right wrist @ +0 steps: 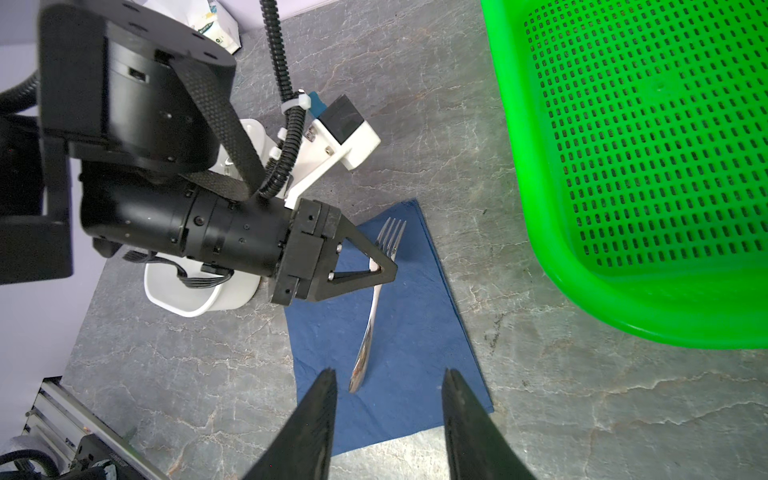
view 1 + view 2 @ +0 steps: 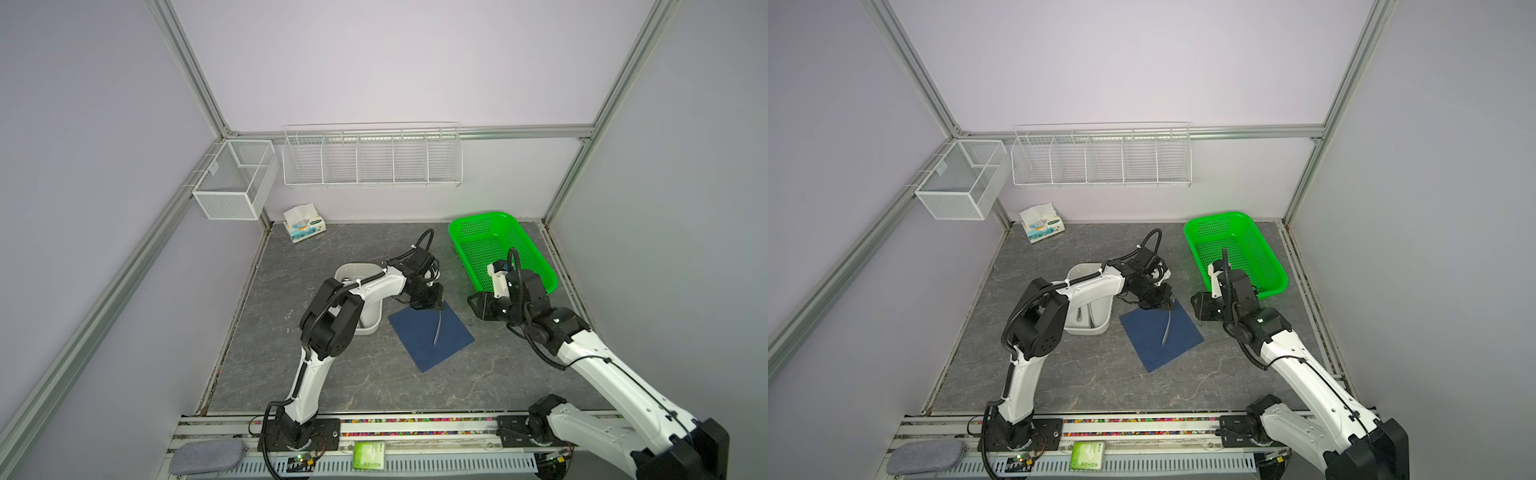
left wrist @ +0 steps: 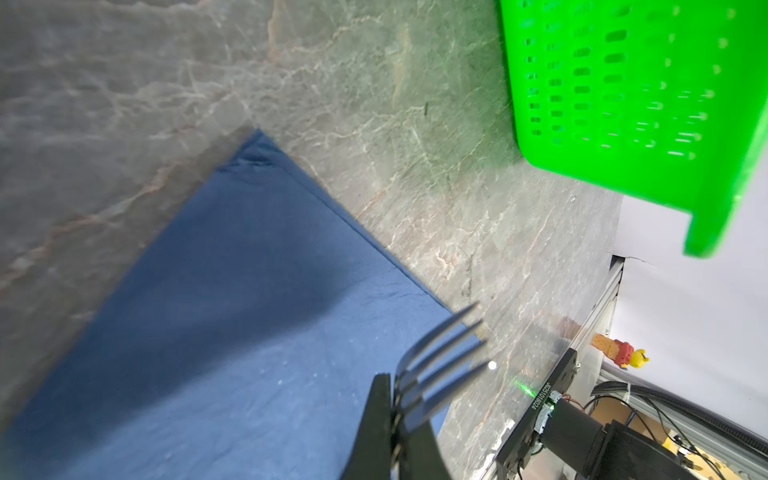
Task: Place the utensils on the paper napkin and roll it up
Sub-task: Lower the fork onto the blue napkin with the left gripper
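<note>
Left gripper (image 2: 436,306), in a top view, clamps the fork (image 2: 438,329) over the blue napkin (image 2: 415,347); its wrist view shows tines near the edge; the right wrist view shows the right gripper (image 1: 389,374) half-open, empty; better lay the fork flat before releasing.

White-shelled left arm (image 2: 307,382) and right arm (image 2: 602,374), black cylindrical joint housings (image 2: 332,328), black corrugated cable conduits (image 1: 276,45), white zip ties (image 1: 300,102), left gripper (image 1: 390,272) with black triangular open-frame fingers (image 1: 365,247), small silver screws (image 1: 331,275)
</note>
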{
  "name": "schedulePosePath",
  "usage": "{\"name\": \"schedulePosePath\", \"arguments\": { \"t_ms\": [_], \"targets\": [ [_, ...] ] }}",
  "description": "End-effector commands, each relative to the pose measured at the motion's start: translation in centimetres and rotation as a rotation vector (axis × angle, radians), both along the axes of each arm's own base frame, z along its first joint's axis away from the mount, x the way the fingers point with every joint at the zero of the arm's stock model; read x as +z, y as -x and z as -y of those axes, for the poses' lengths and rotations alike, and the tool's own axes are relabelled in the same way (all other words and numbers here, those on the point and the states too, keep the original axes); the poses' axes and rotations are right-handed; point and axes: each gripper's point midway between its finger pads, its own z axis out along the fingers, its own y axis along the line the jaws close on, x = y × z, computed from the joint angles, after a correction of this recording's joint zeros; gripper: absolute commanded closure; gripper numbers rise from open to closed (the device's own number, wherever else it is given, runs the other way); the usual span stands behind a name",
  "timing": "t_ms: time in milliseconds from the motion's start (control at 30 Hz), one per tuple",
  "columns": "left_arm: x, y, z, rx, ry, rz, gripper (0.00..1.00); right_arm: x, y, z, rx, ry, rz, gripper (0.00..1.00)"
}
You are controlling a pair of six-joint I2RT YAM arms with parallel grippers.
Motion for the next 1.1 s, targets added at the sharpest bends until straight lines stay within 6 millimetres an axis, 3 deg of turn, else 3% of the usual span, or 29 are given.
{"name": "schedulePosePath", "arguments": {
  "t_ms": [0, 600, 1067],
  "targets": [
    [-0.7, -0.6, 0.3, 0.012, 0.004, -0.021, 1.00, -1.4, 0.5, 0.5, -0.015, 0.016, -0.043, 0.55],
    [-3.0, -2.1, 0.0, 0.109, -0.043, -0.041, 0.96, -2.1, 0.7, 0.3, -0.010, 0.015, -0.070, 0.55],
    [-2.5, -3.5, 0.6, 0.190, 0.070, -0.070, 0.94, -2.5, 0.7, 0.0, -0.001, 0.011, -0.085, 0.55]
  ]
}}
